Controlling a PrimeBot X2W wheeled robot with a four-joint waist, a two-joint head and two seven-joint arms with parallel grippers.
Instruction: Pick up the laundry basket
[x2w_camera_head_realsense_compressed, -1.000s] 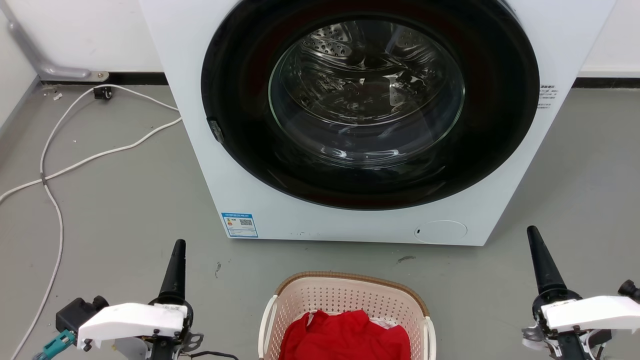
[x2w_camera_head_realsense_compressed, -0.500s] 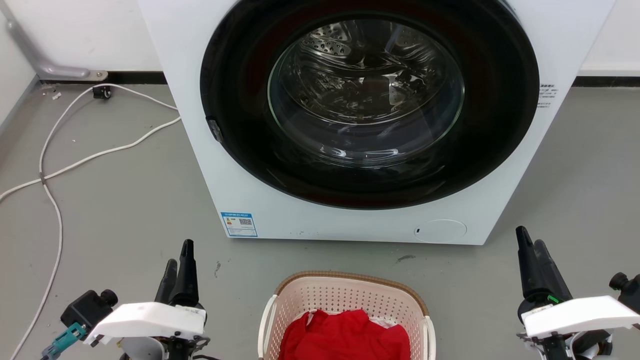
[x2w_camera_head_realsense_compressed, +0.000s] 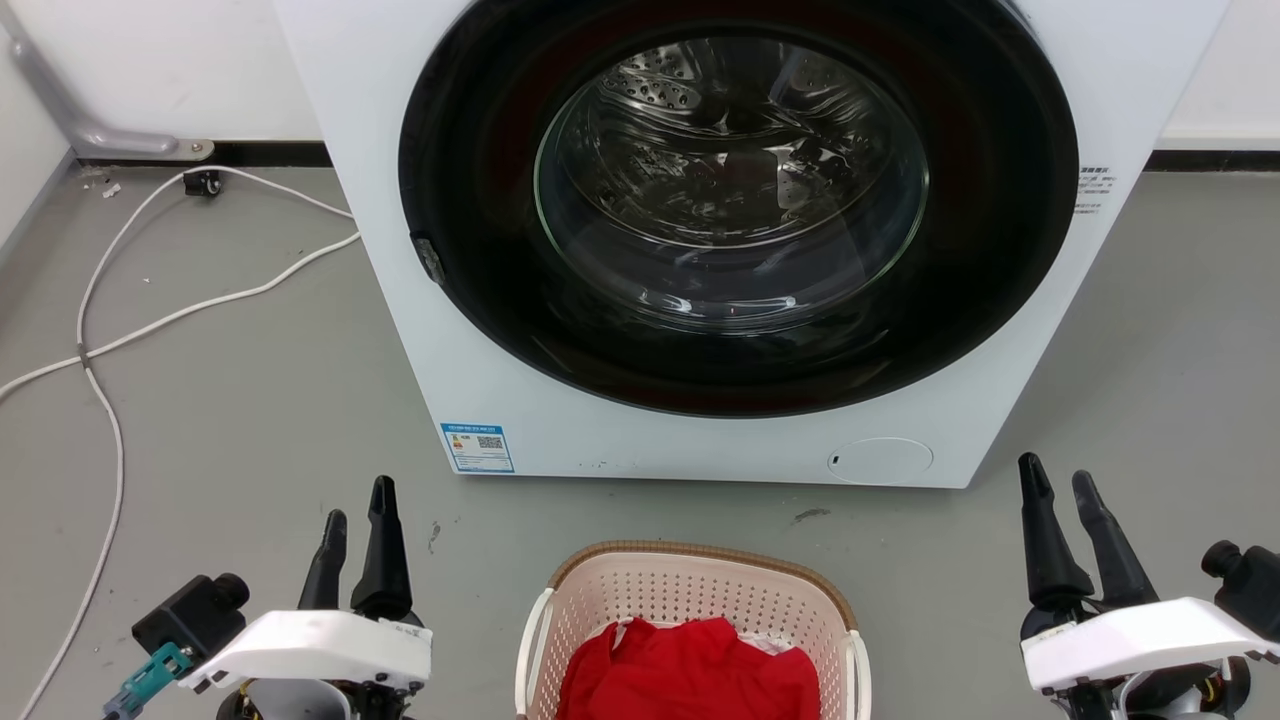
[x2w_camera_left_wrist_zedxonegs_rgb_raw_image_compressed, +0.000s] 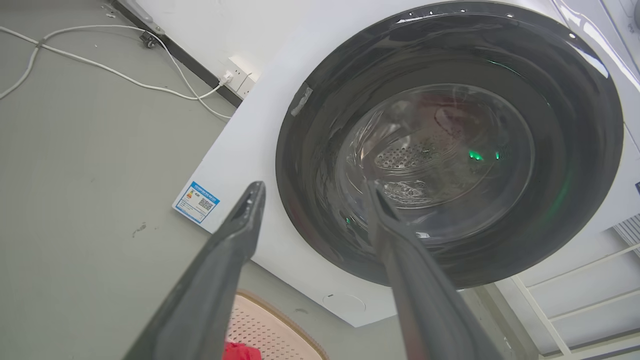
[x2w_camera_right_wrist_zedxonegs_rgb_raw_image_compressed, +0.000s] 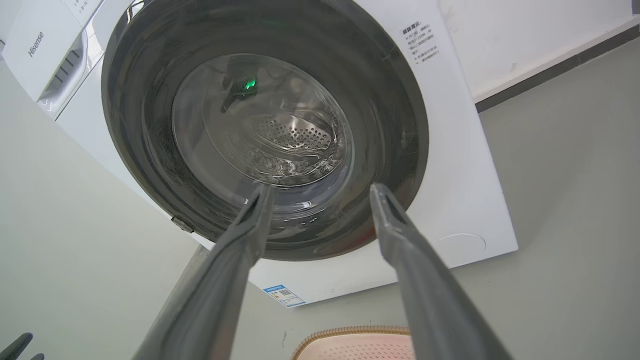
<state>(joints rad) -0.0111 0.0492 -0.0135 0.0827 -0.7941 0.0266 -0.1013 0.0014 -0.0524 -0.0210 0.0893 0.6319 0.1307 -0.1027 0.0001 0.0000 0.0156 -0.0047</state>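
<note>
The laundry basket (x2w_camera_head_realsense_compressed: 700, 590) stands on the grey floor (x2w_camera_head_realsense_compressed: 250, 420) at bottom centre, holding a red garment (x2w_camera_head_realsense_compressed: 690, 670). It is flanked by the left gripper (x2w_camera_head_realsense_compressed: 358, 500) and right gripper (x2w_camera_head_realsense_compressed: 1055, 469), each with fingers parted and empty. Beyond is a white front-loading washing machine (x2w_camera_head_realsense_compressed: 400, 330) with a blue QR label (x2w_camera_head_realsense_compressed: 477, 447) and Hisense lettering (x2w_camera_right_wrist_zedxonegs_rgb_raw_image_compressed: 37, 44). The machine's other print is too small to read.
</note>
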